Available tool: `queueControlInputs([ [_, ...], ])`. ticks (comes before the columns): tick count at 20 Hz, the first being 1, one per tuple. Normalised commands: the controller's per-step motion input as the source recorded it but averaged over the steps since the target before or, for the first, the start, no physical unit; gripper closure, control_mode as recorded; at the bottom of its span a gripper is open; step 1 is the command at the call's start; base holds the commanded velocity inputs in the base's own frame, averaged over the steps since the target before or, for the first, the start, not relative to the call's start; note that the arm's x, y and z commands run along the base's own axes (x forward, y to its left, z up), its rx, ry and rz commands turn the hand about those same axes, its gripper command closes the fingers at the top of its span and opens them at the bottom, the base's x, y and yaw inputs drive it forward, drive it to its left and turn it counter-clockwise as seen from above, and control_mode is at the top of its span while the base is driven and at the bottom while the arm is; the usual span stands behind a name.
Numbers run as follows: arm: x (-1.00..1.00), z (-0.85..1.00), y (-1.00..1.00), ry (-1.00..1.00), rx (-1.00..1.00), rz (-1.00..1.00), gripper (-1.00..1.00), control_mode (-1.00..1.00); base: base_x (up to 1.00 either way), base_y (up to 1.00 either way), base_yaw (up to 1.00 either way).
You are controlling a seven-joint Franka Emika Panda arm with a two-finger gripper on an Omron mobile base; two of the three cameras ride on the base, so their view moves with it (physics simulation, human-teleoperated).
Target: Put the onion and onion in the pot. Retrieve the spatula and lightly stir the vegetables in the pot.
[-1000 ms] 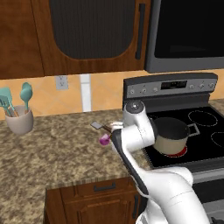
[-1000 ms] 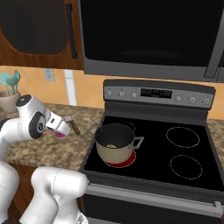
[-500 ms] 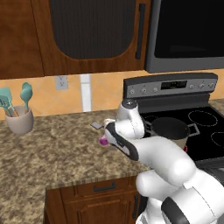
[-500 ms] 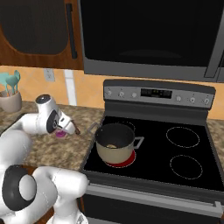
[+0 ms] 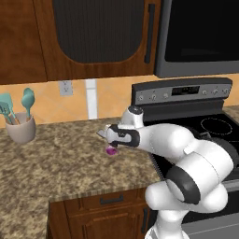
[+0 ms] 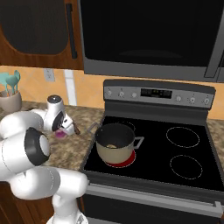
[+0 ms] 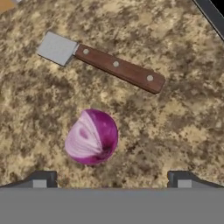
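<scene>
Since 1 s ago your arm has swung down and folded low over the counter; the base views haven't shifted and the purple onion, spatula and pot sit where they were.

L to R in the left base view: a beige cup (image 5: 21,130) w/ teal utensils (image 5: 16,106) stands at the far left of the counter (image 5: 60,158), by the wall. Mid-frame the purple onion (image 5: 111,150) lies on the granite, right under the hand. The spatula (image 5: 101,134) pokes out just behind the hand, only its grey blade tip showing. The stove (image 5: 205,126) is on the right, mostly behind your arm.

In the right base view the pot (image 6: 115,141) sits on the glowing front-left burner, a tan onion (image 6: 112,146) inside it. The purple onion (image 6: 60,135) is on the counter left of the stove, well apart from the pot.

Hand view: spatula (image 7: 101,62) lies flat across the top, blade at left, brown handle running right. The purple onion (image 7: 92,137) is below it, apart from it, cut face showing. Your gripper (image 7: 111,178) has its fingers spread wide w/ nothing between them; the onion sits just above the gap, nearer the left fingertip (image 7: 40,180), not touching either.
</scene>
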Motion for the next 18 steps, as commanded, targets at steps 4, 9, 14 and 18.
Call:
queueControlInputs([
  [4, 0.17, -0.45, 0.22, 0.01, 0.05, -0.02, -1.00, -1.00, 0.00, 0.00, 0.00],
  [9, 0.39, -0.22, 0.11, 0.00, 0.00, -0.05, -1.00, -1.00, 0.00, 0.00, 0.00],
  [14, 0.33, -0.11, 0.16, 0.00, 0.00, -0.04, -1.00, -1.00, 0.00, 0.00, 0.00],
  [18, 0.12, -0.19, 0.15, 0.00, 0.00, -0.01, -1.00, -1.00, 0.00, 0.00, 0.00],
])
